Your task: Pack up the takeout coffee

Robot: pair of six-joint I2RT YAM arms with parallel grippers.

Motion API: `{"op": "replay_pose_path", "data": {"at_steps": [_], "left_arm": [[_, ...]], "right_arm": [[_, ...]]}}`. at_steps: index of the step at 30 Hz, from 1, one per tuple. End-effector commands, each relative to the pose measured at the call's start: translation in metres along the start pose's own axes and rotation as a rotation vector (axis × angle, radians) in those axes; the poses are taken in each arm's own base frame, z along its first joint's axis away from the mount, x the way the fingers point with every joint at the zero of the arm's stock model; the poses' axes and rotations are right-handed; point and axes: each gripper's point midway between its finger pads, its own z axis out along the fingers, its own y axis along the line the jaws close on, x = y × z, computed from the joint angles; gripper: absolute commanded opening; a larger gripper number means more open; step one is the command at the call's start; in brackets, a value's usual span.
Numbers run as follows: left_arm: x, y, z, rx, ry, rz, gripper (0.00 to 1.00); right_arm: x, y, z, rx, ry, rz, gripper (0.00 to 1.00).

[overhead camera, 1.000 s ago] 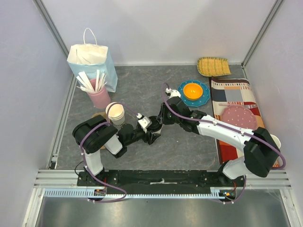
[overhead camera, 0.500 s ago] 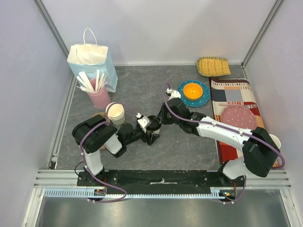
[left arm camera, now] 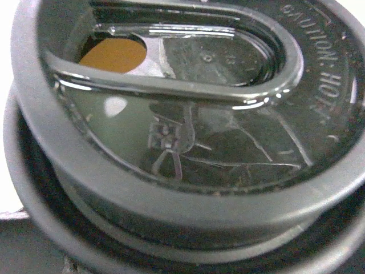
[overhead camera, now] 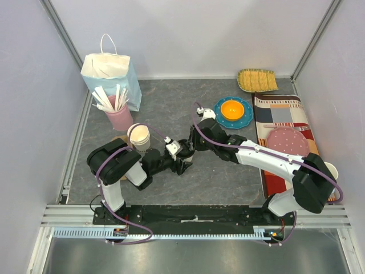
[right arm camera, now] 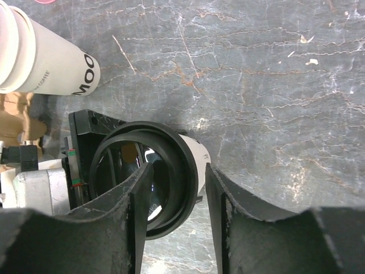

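Left wrist — glossy, round plastic lid

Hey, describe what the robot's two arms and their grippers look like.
Both arms are built of white links and bulky black joints, the left arm and the right arm alike. A purple cable runs along each. The right gripper has black, rough-textured, curved fingers. The left gripper has a black body with small red and green marks.

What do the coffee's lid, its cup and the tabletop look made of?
Lid: black moulded plastic, glossy; embossed lettering, reflections. Cup: white paper, matte, probably. Tabletop: dark grey stone-look surface with pale veins; real stone or laminate is unclear.
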Motion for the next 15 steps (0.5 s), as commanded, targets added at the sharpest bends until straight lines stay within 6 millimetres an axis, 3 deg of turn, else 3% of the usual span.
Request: {"op": "replay_pose_path", "data": {"at_steps": [1, 9, 12, 15], "left_arm": [[-0.086, 0.005, 0.001, -0.014, -0.335, 0.152, 0.8], [-0.082, 0.006, 0.003, -0.016, -0.324, 0.153, 0.78], [-0.082, 0.007, 0.003, -0.017, -0.325, 0.156, 0.78], [-0.082, 0.008, 0.003, -0.021, -0.324, 0.153, 0.78]], "right_arm": [[0.019, 0.002, -0.01, 0.007, 0.091, -0.082, 0.52], [-0.022, 0.02, -0.027, -0.011, 0.003, -0.225, 0.64], [-0.033, 0.035, -0.034, -0.047, -0.03, -0.282, 0.61], [-0.037, 0.046, -0.036, -0.078, -0.048, -0.32, 0.53]]}}
